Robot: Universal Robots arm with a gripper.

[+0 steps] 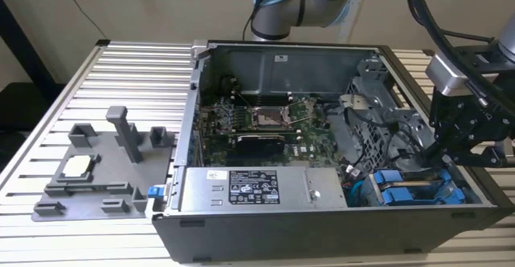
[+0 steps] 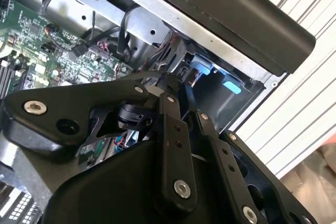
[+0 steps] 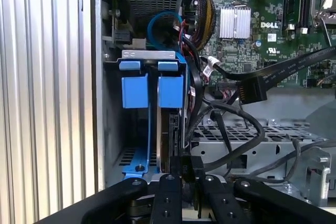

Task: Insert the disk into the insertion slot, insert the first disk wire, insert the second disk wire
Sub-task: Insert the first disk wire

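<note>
Gripper [image 3: 187, 176] at disk [image 3: 167, 132] — slatted metal table [image 3: 47, 77]

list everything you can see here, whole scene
table: 1, silver slatted, under everything
computer case: 1, dark, open, on the table
motherboard: 1, green, inside the case
power supply: 1, silver, inside the case beside the drive bay
fixture: 1, grey, on the table at the exterior view's left
carrier handles: 2, blue, side by side in the bay
disk: 1, silver-grey, seated in the bay
cables: several, black, beside the bay
wire connector: 1, black, at the disk's end
robot arm: 1, silver and pale blue, behind the case
gripper: 1, black, shut on the wire connector
</note>
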